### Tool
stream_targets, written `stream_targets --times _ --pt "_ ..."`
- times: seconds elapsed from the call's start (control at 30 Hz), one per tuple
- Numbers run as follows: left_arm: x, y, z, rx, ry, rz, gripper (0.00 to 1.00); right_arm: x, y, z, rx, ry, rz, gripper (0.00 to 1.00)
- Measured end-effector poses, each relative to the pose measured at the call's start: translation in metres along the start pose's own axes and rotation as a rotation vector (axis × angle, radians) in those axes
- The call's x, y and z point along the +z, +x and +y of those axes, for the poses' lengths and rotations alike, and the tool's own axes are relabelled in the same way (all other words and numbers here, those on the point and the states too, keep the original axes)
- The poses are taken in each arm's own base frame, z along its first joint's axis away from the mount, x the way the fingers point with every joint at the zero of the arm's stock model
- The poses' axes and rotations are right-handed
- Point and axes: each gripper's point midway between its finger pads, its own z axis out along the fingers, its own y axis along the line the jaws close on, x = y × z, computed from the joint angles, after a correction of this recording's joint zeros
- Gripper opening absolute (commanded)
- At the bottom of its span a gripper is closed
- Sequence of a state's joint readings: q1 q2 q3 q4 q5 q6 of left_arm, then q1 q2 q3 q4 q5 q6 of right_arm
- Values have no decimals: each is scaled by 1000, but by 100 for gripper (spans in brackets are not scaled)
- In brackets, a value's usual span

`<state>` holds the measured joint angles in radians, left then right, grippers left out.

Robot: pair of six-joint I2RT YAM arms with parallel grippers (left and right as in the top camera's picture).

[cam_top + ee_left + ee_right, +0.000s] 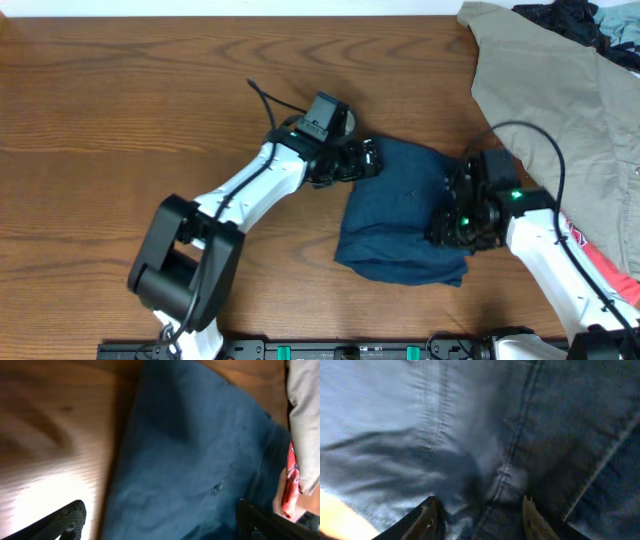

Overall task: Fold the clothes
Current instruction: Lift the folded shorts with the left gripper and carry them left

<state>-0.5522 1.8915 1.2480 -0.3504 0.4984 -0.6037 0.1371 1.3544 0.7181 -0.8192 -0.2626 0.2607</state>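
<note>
The dark navy shorts [395, 215] lie bunched and partly folded on the wooden table [150, 90], right of centre. My left gripper [368, 160] is at their upper left edge. In the left wrist view it [162, 522] is open, its fingers wide apart over the blue cloth [190, 460]. My right gripper [450, 222] sits low on the right side of the shorts. In the right wrist view it [480, 512] is open, and a stitched denim seam [512, 445] runs between its fingers, which are close to or touching the cloth.
A large khaki-beige garment [560, 90] covers the back right, also visible in the left wrist view [305, 410]. A red-orange cloth [600, 265] lies by the right arm and shows in the left wrist view [290, 480]. Dark clothes [570, 20] are piled in the far right corner.
</note>
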Motion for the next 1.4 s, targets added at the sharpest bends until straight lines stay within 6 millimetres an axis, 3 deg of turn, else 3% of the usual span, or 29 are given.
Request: stream_targets --times 0.23,0.37,0.5,0.6,0.7,0.77,0.87,0.97,1.1,1.17,1.23,1.37,1.4 --pt "26 16 2 10 -2 61 96 21 20 -23 186 81 20 56" --pt "38 25 8 4 -16 97 90 20 15 -32 231 130 -13 56" --pt "42 33 0 19 5 121 82 20 8 -35 243 146 -47 56" --pt "46 41 -7 42 11 136 55 20 4 -37 247 153 -66 56" --pt "49 47 -11 78 15 146 11 20 3 -38 252 159 -71 59" --pt "49 49 -13 95 20 151 6 20 2 -38 257 158 -79 72" --pt "47 49 -9 92 14 160 6 20 -2 -37 238 155 -92 76" --pt "39 41 12 44 -26 166 6 19 0 -38 222 159 -80 76" --pt "6 5 65 -76 -107 102 6 13 -4 -37 209 158 -94 80" --pt "-23 -23 95 -152 -132 23 6 8 -9 -36 204 153 -118 81" --pt "-70 -59 134 -254 -149 -106 6 2 -13 -34 199 146 -142 82" --pt "-171 -99 213 -459 -184 -359 8 -2 -14 -32 196 140 -161 82" --pt "-199 -101 238 -529 -200 -422 33 -3 -14 -33 197 141 -159 82"
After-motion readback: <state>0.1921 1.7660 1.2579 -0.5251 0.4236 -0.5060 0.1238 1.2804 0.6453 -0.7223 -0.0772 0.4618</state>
